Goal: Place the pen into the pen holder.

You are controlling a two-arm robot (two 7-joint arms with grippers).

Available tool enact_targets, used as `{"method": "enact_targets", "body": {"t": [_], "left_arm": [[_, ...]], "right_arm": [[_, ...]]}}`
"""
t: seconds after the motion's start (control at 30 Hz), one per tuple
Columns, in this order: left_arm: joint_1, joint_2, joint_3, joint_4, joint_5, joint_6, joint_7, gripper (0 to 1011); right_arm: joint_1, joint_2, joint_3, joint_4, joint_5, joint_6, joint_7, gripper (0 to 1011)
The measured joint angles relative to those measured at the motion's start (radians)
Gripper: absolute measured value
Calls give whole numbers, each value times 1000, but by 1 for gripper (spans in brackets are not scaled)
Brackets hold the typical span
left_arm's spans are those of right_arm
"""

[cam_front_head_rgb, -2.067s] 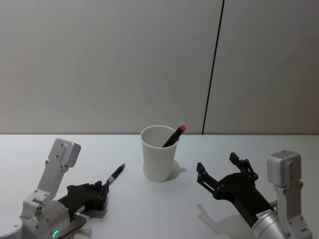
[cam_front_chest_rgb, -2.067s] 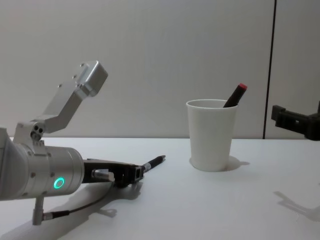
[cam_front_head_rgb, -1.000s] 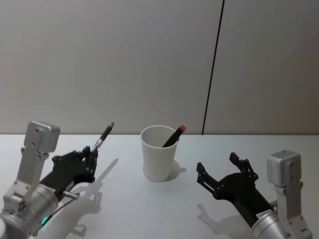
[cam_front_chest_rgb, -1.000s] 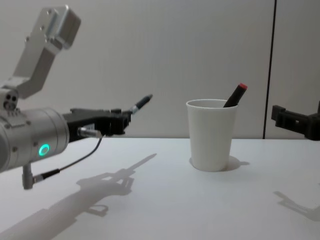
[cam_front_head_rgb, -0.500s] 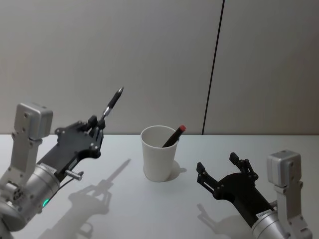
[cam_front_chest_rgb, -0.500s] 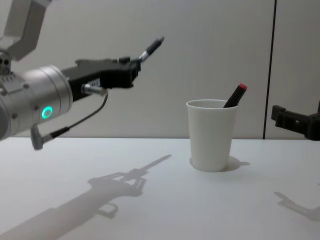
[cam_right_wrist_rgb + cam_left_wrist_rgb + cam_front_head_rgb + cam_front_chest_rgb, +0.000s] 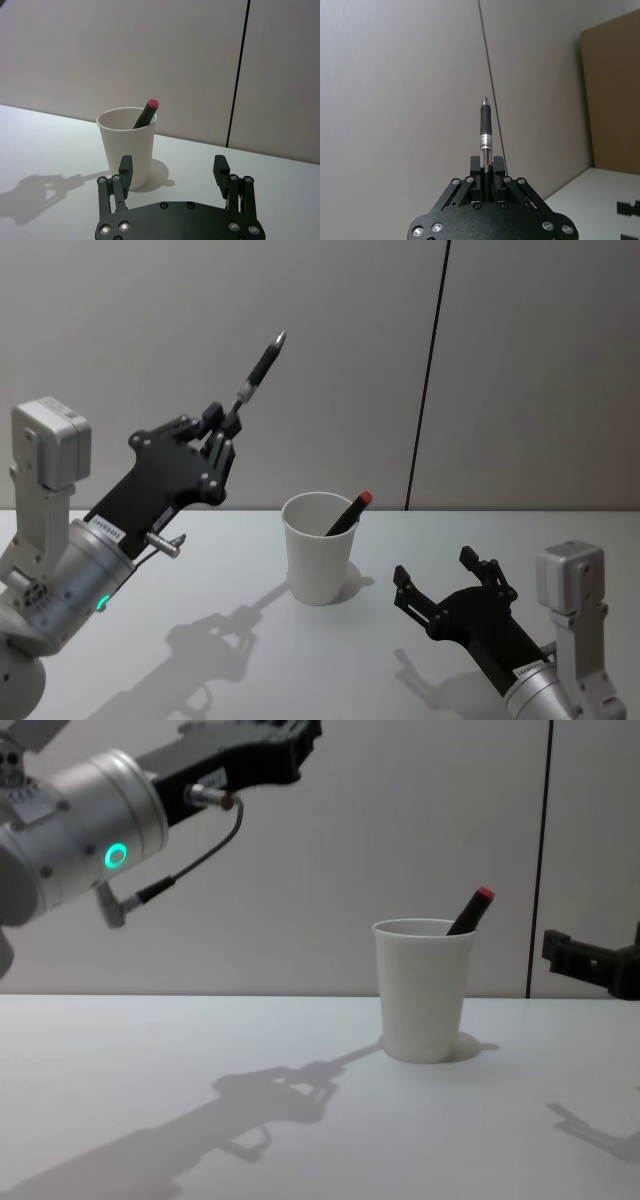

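White pen holder (image 7: pixel 320 550): red-capped marker (image 7: pixel 349 512) inside | left pincer (image 7: pixel 224 430) pinching pen (image 7: pixel 258 375) aloft | right pincer (image 7: pixel 436 570) spread

Left arm (image 7: pixel 80 560) held high, forearm slanting up and forward from the lower left, green ring light (image 7: pixel 117 855) lit near the wrist. Left gripper (image 7: pixel 228 430) points up and a little right, jaws clamped on the pen (image 7: pixel 258 373), which stands out beyond them, tip uppermost. Right arm (image 7: pixel 545 685) low at the lower right; right gripper (image 7: pixel 435 570) points forward and left, jaws spread wide apart.
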Motion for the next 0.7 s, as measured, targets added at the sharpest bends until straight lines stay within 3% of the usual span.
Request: {"method": "enact_targets", "body": {"t": [0.27, 0.57, 0.7], "left_arm": [[-34, -8, 9, 12, -26, -64, -45, 157], [-52, -12, 13, 19, -39, -96, -68, 157], [-56, -12, 14, 21, -43, -105, -73, 157]], "right_arm": [[3, -18, 10, -7, 42, 19, 21, 1001], [11, -47, 26, -22, 129, 53, 65, 1001], [17, -62, 35, -31, 188, 77, 91, 1001]]}}
